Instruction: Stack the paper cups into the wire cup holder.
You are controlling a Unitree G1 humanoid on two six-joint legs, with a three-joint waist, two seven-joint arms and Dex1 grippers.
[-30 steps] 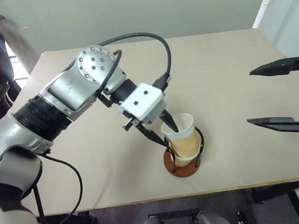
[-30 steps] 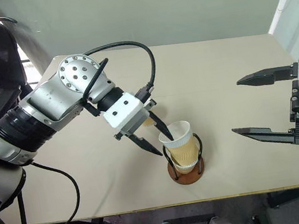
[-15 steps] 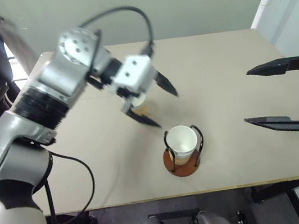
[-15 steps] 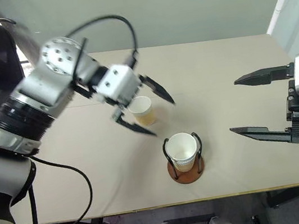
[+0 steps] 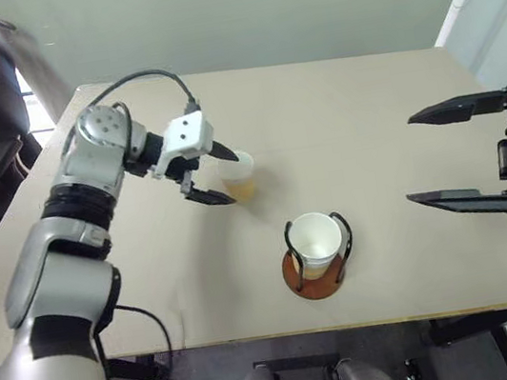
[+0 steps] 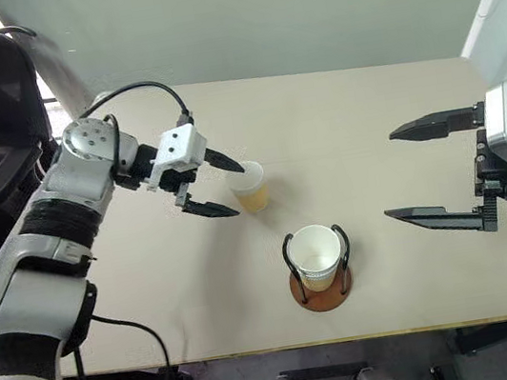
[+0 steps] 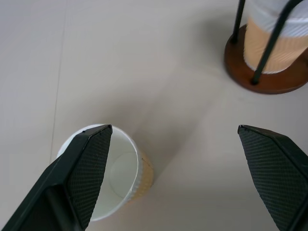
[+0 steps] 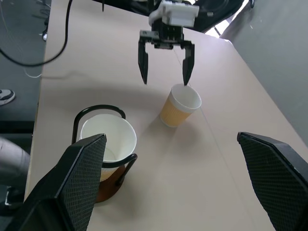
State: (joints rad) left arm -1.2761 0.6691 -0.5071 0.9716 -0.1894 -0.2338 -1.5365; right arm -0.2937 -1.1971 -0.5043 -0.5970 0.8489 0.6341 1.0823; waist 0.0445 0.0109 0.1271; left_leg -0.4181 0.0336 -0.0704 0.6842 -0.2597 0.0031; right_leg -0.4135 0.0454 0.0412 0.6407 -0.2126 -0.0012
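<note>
The paper cups are split between two places: one loose cup (image 6: 250,187) stands upright on the table (image 6: 370,133) right at the tips of the left gripper (image 6: 219,184), and the others sit nested in the wire cup holder (image 6: 318,267), which lies nearer the robot than that gripper and between the two arms. The loose cup looks very light and thin-walled, so it should tip or skid at a nudge and dent under a hard squeeze; its ribbed tan wall offers better purchase than the smooth white rim, and a gentle pinch across the wall just under the rim, or one finger inside and one outside, seems the safest hold. The left gripper is spread wide and holds nothing; in the left wrist view one of its fingers (image 7: 82,168) overlaps the cup's rim, while the other stands well apart over bare table, and whether that first finger touches the rim cannot be told. The right gripper (image 6: 424,172) hangs well off to the right of the holder, fingers also spread wide and empty, touching nothing. Judging by this, the loose cup is not yet gripped.
</note>
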